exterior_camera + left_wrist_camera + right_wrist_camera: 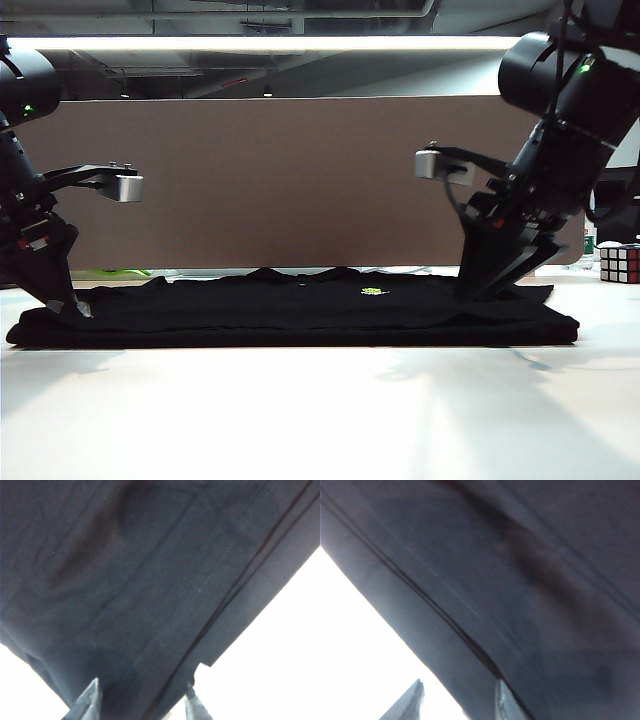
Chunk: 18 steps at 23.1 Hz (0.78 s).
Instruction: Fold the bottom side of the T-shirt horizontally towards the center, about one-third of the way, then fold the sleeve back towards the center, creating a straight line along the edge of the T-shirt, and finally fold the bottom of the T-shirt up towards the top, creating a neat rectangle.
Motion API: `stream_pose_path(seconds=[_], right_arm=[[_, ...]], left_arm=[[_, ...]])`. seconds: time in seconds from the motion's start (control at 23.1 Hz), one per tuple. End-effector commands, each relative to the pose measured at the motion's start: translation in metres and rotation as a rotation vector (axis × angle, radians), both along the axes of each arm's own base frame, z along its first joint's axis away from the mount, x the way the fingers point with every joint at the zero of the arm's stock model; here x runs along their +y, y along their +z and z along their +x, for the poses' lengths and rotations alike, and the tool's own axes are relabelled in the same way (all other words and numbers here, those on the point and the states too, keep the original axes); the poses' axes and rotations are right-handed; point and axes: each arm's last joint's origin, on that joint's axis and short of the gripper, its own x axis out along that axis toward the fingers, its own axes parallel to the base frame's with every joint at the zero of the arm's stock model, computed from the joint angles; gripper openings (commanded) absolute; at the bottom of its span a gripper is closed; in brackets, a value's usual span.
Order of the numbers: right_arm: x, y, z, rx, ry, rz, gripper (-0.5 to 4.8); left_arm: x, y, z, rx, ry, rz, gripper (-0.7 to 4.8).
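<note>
White tabletop (300, 420) is backed by a tan divider panel (290, 180). Spread flat across it is the black T-shirt (300, 310), a neon logo (374, 291) visible. The left gripper (142, 705) is lowered over the shirt's left end, jaws apart. The right gripper (457, 702) is lowered at the right end, jaws parted astride a folded edge. A puzzle cube (620, 263) is seen far right.

low table-level front view, wrist close-ups

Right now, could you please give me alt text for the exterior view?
A large black cloth T-shirt lies flat along a white table. The left hand is down at its left end, the right hand near its right end, with a tan divider panel behind.
</note>
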Motion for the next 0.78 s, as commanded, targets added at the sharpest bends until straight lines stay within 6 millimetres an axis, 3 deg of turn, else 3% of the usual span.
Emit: stream_pose_path(seconds=[0.04, 0.22, 0.43, 0.48, 0.52, 0.56, 0.65, 0.78], right_arm=[[0.006, -0.005, 0.005, -0.016, 0.016, 0.012, 2.02], [0.007, -0.014, 0.009, -0.011, 0.016, 0.011, 2.01], [0.009, -0.022, 0.015, -0.027, 0.015, 0.015, 1.97], [0.009, -0.024, 0.016, -0.027, 0.013, 0.015, 1.83], [0.01, -0.026, 0.017, -0.023, 0.013, 0.015, 1.31], [0.01, -0.03, 0.018, -0.013, 0.009, 0.012, 1.01], [0.01, -0.032, 0.019, -0.009, 0.009, 0.012, 0.46], [0.01, -0.032, 0.019, -0.004, -0.006, 0.021, 0.4]], left_arm=[[-0.001, 0.001, 0.002, -0.02, -0.007, -0.007, 2.1], [-0.001, 0.001, 0.005, -0.04, -0.007, -0.009, 2.1], [-0.002, -0.015, 0.011, -0.001, -0.006, -0.005, 2.1], [-0.002, -0.018, 0.012, 0.001, -0.006, -0.005, 2.09], [-0.002, -0.02, 0.014, 0.005, -0.004, -0.005, 2.0], [-0.002, -0.026, 0.016, 0.016, -0.003, -0.004, 1.22], [-0.002, -0.029, 0.018, 0.019, 0.011, -0.011, 0.57], [-0.002, -0.029, 0.018, 0.022, 0.04, -0.026, 0.06]])
